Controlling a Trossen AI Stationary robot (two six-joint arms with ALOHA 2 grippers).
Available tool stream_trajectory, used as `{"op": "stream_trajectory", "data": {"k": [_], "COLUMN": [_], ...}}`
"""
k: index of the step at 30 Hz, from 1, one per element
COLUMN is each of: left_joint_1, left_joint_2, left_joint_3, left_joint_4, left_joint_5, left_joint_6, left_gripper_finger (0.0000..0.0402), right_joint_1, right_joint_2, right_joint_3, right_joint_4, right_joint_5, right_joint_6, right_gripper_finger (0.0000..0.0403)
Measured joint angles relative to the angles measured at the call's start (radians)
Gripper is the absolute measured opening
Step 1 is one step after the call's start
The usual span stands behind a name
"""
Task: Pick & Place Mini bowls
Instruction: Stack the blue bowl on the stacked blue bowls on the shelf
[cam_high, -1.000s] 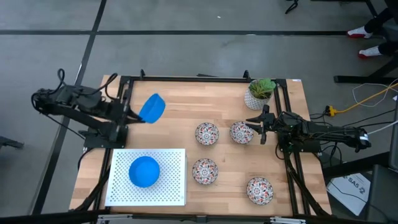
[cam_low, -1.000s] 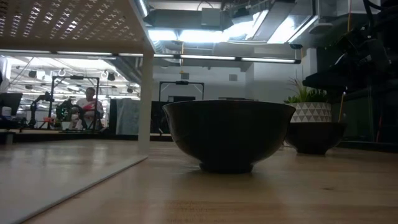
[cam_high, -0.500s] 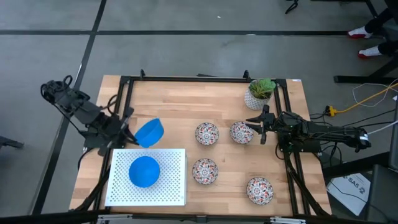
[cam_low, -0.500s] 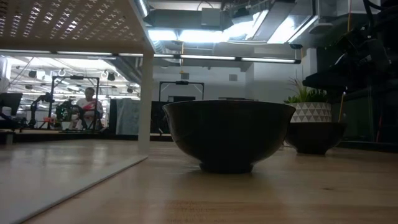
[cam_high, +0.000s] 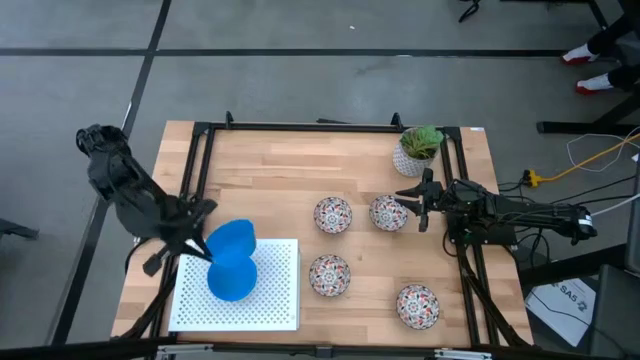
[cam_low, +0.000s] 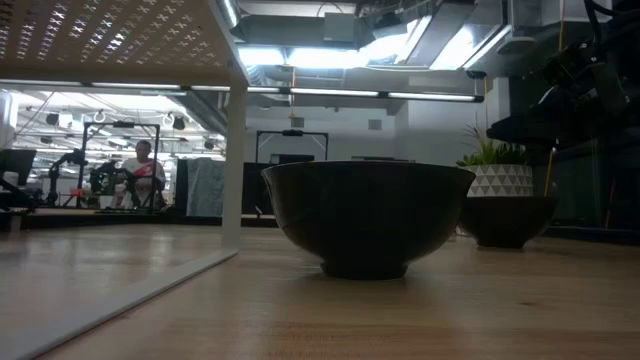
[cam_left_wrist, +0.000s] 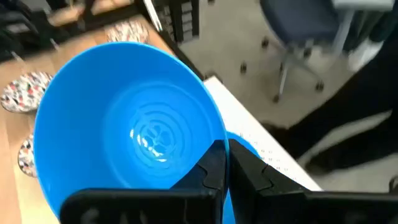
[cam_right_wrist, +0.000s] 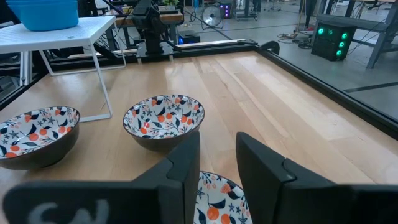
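Note:
My left gripper (cam_high: 208, 246) is shut on a plain blue mini bowl (cam_high: 233, 238) and holds it over the far part of a white perforated rack (cam_high: 280, 300). Below it, a second blue bowl (cam_high: 230, 282) rests on the rack. Whether the two bowls touch, I cannot tell. Several white floral mini bowls stand on the wooden table: (cam_high: 333, 214), (cam_high: 388, 212), (cam_high: 329, 275). My right gripper (cam_high: 416, 206) waits open at the table's right side, just beside one floral bowl (cam_right_wrist: 217, 193). My left gripper pinches the blue bowl's rim (cam_left_wrist: 214, 138), with one finger (cam_left_wrist: 210, 169) inside the bowl and the other (cam_left_wrist: 250, 176) outside its wall. The fingers slant down from the table's left side. The bowl is tilted, its hollow turned toward the wrist.
A white pot with a green plant (cam_high: 418, 148) stands at the far right corner. A black frame rail (cam_high: 300, 127) runs round the table. In the low view a bowl (cam_low: 368, 215) stands close in front, the rack's top (cam_low: 110, 40) above it on the left. A person sits far behind.
My left gripper has swung with the blue bowl from the table's far left toward the near edge. It now hangs over the rack and the other blue bowl. The bowl has stayed in the hold and clear of the table. My right arm has kept still.

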Motion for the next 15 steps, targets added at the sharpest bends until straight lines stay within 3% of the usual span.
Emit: {"op": "stream_trajectory", "data": {"k": [15], "left_joint_1": [-0.176], "left_joint_2": [0.222], "left_joint_3": [0.107], "left_joint_4": [-0.153], "left_joint_5": [-0.091], "left_joint_6": [-0.096], "left_gripper_finger": [0.0003], "right_joint_1": [0.000], "right_joint_2": [0.000], "right_joint_3": [0.000], "right_joint_4": [0.000], "right_joint_5": [0.000], "right_joint_6": [0.000], "right_gripper_finger": [0.0104]}}
